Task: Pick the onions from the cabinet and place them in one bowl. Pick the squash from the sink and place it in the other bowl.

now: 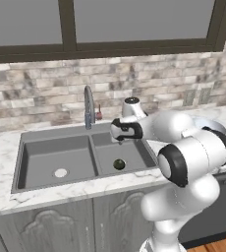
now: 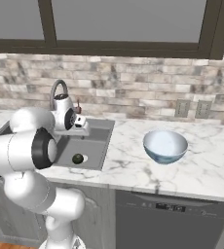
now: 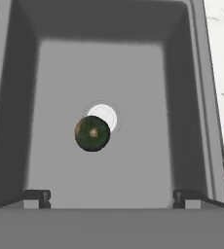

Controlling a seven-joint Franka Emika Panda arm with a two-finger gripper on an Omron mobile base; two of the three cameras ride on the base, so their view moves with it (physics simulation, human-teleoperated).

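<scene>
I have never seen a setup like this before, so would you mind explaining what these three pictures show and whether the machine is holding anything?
This is a simulated kitchen with a white robot arm on a drivable base. Two pictures come from cameras on that base, behind the arm to its left and right, looking forward over the counter. The third comes from a camera on the hand, looking straight down into the sink.

The arm reaches over the dark grey double sink, with its pincer above the right basin. In the hand picture the two fingertips stand wide apart with nothing between them, so nothing is held.

A small dark green squash lies on the basin floor beside the round drain. A pale bowl stands on the marble counter to the right of the sink, and a curved faucet rises behind it.
</scene>
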